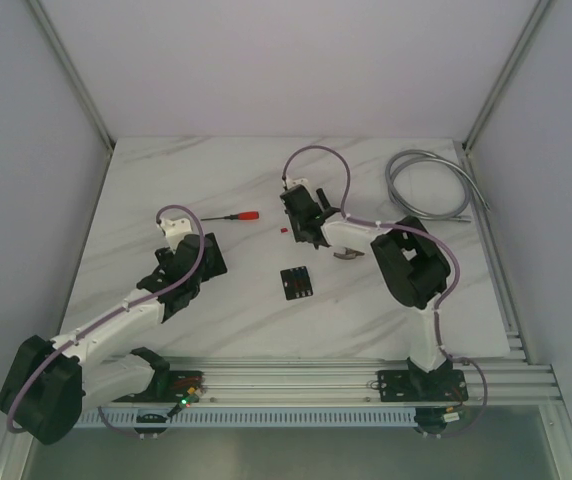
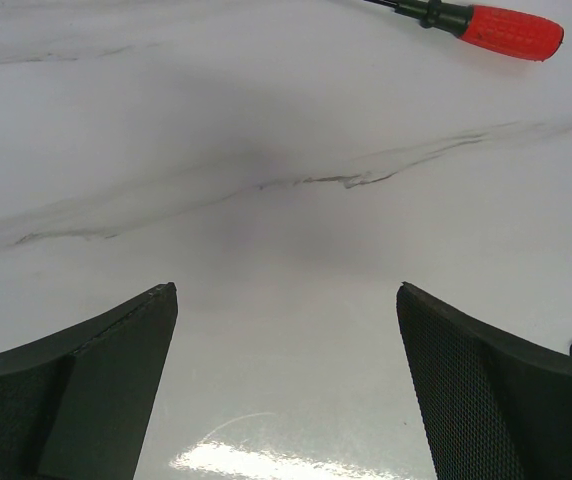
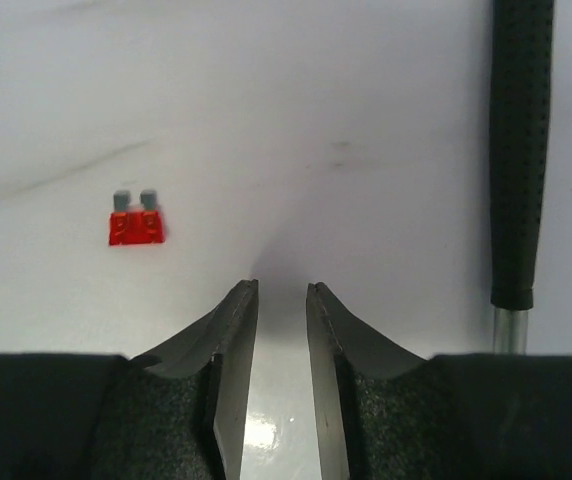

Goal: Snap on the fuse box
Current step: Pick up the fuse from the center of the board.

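From where I stand, the job looks barely begun. The fuse box (image 1: 295, 284) lies flat on the counter (image 1: 166, 180) between the two arms, out in the open, and neither arm is touching it.

The right end effector (image 3: 281, 290) is down at the counter a little beyond the box. Its fingers are drawn close, with only a narrow slit between them and nothing in it. A loose red fuse (image 3: 135, 220) sits just ahead and to one side of those fingers, apart from them. A black rod (image 3: 519, 150) lies along the other side.

The left end effector (image 2: 286, 290) is spread wide and empty over bare counter, with a red-handled screwdriver (image 2: 511, 30) lying further off.

To my eye everything is left to do: picking up the loose red fuse and pressing it into the box.
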Action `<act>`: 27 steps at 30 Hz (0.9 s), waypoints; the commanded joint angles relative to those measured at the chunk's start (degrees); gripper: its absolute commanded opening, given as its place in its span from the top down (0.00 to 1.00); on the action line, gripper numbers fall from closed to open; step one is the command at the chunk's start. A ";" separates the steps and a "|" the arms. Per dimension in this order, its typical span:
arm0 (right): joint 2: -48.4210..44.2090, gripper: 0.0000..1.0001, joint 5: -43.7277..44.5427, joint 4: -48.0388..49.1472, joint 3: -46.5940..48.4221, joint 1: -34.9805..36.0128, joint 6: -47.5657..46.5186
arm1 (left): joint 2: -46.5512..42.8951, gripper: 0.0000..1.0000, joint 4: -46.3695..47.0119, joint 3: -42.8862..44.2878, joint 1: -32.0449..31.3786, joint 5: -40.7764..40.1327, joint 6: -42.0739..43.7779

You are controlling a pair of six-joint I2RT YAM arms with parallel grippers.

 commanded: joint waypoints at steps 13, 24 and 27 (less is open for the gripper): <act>6.96 0.51 -7.91 0.91 4.27 3.20 -3.02 | -0.74 0.00 0.38 -0.36 0.29 0.49 -0.48; 7.88 0.57 -5.19 0.77 4.31 3.25 -2.17 | -1.07 0.00 0.40 -0.39 0.34 0.53 -0.49; 8.38 0.59 -5.40 0.78 4.51 3.27 -2.32 | -1.06 0.00 0.33 -0.41 0.34 0.53 -0.49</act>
